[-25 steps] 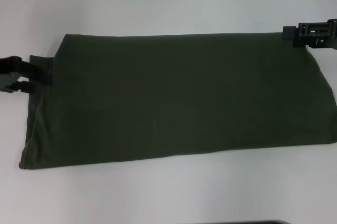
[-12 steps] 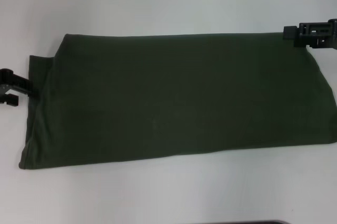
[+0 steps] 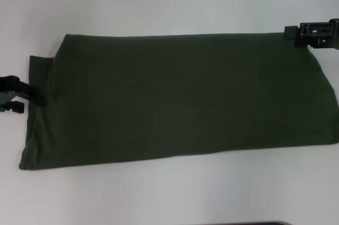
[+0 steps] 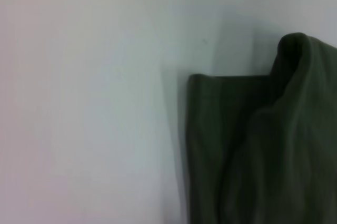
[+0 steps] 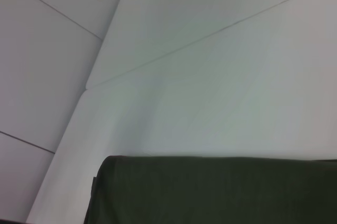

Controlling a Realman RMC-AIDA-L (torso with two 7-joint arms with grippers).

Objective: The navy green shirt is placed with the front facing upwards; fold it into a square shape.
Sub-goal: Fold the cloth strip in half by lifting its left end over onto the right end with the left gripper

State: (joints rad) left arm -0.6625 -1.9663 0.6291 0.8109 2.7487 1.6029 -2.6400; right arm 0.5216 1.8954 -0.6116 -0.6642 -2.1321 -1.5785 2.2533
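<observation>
The navy green shirt lies folded into a long band across the white table, plain side up, with no lettering showing. My left gripper is low at the band's left end, open, its upper finger touching the cloth edge. The left wrist view shows that end of the shirt, with a raised fold. My right gripper hovers at the band's far right corner. In the right wrist view the shirt's edge lies flat.
The white table stretches bare beyond and in front of the shirt. Its far edge and seam lines show in the right wrist view. A dark object's rim peeks in at the near edge.
The left gripper pulled back off the shirt's left edge, dropped toward me, then moved in again to touch the edge lower down. The right gripper and shirt stayed still.
</observation>
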